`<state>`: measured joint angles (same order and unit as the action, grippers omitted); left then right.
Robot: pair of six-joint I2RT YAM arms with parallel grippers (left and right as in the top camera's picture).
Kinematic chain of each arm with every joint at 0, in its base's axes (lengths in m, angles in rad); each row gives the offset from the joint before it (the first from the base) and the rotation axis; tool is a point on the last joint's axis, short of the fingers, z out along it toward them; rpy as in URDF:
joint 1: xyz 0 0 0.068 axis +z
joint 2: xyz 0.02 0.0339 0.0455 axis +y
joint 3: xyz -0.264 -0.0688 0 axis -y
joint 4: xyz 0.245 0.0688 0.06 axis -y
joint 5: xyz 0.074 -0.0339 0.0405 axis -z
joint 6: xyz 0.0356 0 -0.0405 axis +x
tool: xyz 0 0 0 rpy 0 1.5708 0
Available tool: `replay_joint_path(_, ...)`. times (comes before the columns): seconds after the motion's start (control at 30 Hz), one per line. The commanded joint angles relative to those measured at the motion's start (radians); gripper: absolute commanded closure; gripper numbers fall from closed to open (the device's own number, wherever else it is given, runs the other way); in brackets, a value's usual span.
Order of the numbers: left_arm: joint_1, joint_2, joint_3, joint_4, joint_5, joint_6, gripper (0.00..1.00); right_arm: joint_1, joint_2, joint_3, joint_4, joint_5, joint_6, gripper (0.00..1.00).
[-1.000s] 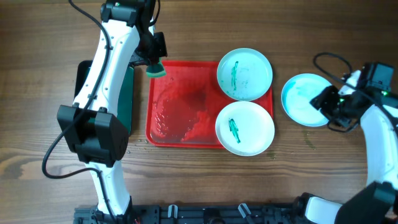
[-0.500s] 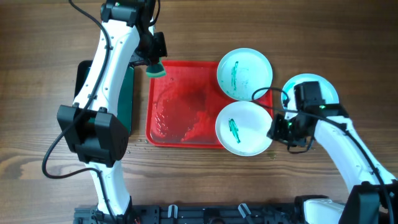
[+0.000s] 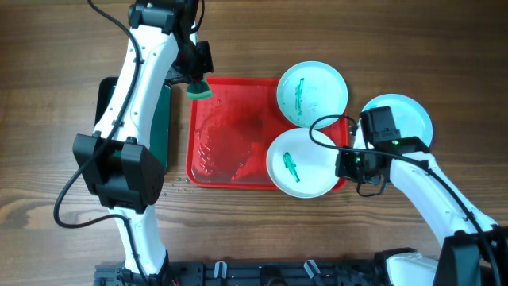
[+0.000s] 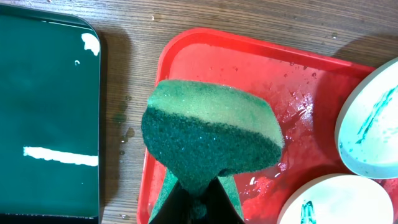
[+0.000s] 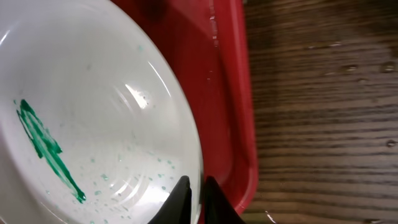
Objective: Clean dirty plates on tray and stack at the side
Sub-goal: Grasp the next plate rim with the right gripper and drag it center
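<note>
The right fingers (image 5: pixel 176 204) were closed on the rim of the nearer round white shallow plate (image 3: pixel 305 163), one tip inside the lip and one outside; a thin pinch on wet glazed ware, so it probably wanted steady pressure and no twist. That plate lay on the large red plastic tray (image 3: pixel 230 143), on the side toward the near edge of the wooden tabletop (image 3: pixel 444 48), lapping over the tray's raised rim; its teal-green smear (image 3: pixel 290 165) was unwiped. The step in hand looked to be steadying or shifting this plate for wiping; doing it well likely meant keeping it flat and low, and sliding rather than lifting, since the tray was beaded with water. The left fingers (image 4: pixel 189 208) were clamped on a green two-layer sponge (image 4: pixel 211 134), poised over the tray's corner toward the far left of the tabletop, beside a dark green tray (image 4: pixel 50 112); it would have to cross the tray. A second smeared white plate (image 3: pixel 312 94) sat on the tray's far side; the pale aqua plate (image 3: pixel 417 119) lay off the tray toward the right edge.
</note>
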<state>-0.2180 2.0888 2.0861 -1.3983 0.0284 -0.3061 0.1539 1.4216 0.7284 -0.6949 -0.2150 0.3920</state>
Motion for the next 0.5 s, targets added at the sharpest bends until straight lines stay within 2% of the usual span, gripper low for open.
replay_joint_path(0.0,-0.003,-0.015,0.008,-0.001,0.008,-0.015,0.96,0.019,0.033,-0.003,0.014,0.016,-0.01,0.9)
replay_joint_path(0.13,-0.003,-0.015,0.008,-0.001,0.008,-0.015,0.96,0.024,0.074,-0.003,0.036,0.016,-0.026,0.9)
replay_joint_path(0.2,-0.003,-0.015,0.008,-0.001,0.008,-0.015,0.96,0.024,0.078,-0.003,0.037,0.016,-0.032,0.96)
replay_joint_path(0.33,-0.003,-0.015,0.008,-0.001,0.008,-0.015,0.96,0.031,0.073,0.061,-0.003,-0.109,-0.074,0.96)
replay_joint_path(0.4,-0.003,-0.015,0.008,-0.001,0.008,-0.015,0.96,0.061,0.066,0.104,0.0,-0.153,0.0,0.96)
replay_joint_path(0.47,-0.003,-0.015,0.008,-0.001,0.008,-0.015,0.96,0.135,0.066,0.134,0.084,-0.148,0.127,0.96)
